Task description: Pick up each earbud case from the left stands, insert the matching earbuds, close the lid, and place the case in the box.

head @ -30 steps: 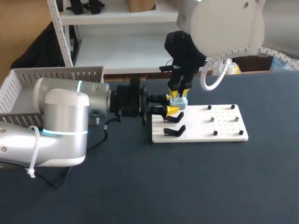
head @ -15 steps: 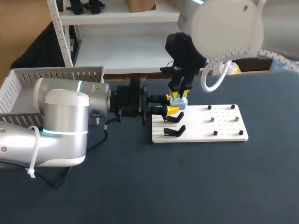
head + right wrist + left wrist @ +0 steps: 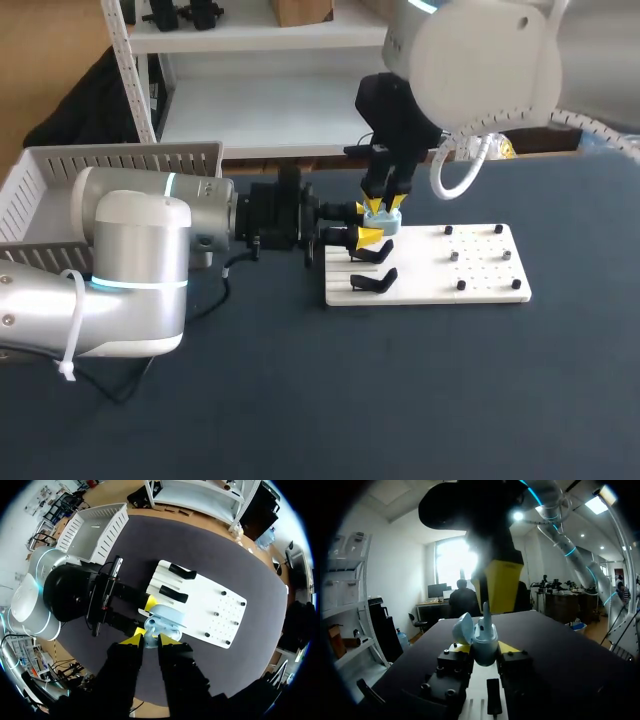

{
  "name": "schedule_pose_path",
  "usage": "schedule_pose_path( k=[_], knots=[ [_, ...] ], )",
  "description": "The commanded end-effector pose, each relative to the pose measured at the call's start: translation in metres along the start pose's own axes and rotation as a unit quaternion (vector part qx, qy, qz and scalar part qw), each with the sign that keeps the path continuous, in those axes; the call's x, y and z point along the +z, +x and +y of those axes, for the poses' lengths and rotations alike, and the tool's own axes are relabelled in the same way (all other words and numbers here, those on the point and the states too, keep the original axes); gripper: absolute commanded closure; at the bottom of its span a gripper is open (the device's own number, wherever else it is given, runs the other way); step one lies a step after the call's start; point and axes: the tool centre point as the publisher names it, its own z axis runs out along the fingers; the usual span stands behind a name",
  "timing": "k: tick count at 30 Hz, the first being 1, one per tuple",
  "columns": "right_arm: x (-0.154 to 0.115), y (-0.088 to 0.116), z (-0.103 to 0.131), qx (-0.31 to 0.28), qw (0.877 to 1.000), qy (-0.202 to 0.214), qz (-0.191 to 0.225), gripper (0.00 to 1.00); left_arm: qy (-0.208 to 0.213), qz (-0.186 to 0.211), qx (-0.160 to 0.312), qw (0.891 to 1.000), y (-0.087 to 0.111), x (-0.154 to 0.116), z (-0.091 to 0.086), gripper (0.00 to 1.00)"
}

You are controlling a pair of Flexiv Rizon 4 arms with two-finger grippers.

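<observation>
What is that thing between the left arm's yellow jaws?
A pale blue earbud case, lid open, sits clamped between the left jaws; the left wrist view shows it best. The right jaws pinch an earbud standing in it from above.

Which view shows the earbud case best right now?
The left wrist view: the earbud case is close up, clamped in the left gripper, lid open, an earbud standing in it. The head view shows it small under the right gripper; the right wrist view sees it from above, partly behind its fingers.
</observation>
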Motion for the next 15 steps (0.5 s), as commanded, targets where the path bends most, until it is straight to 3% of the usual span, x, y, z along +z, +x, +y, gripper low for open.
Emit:
schedule_pose_path(
  k=[1,15],
  knots=[
    [0.0010,-0.0008,0.0006,0.001,1.000,0.001,0.000,1.00,-0.004,-0.001,0.001,1.000,0.0005,0.0008,-0.0014,1.00],
    [0.0026,-0.0021,0.0010,0.002,1.000,0.002,0.001,1.00,-0.004,-0.001,0.001,1.000,0.0005,0.0008,-0.0014,1.00]
  ],
)
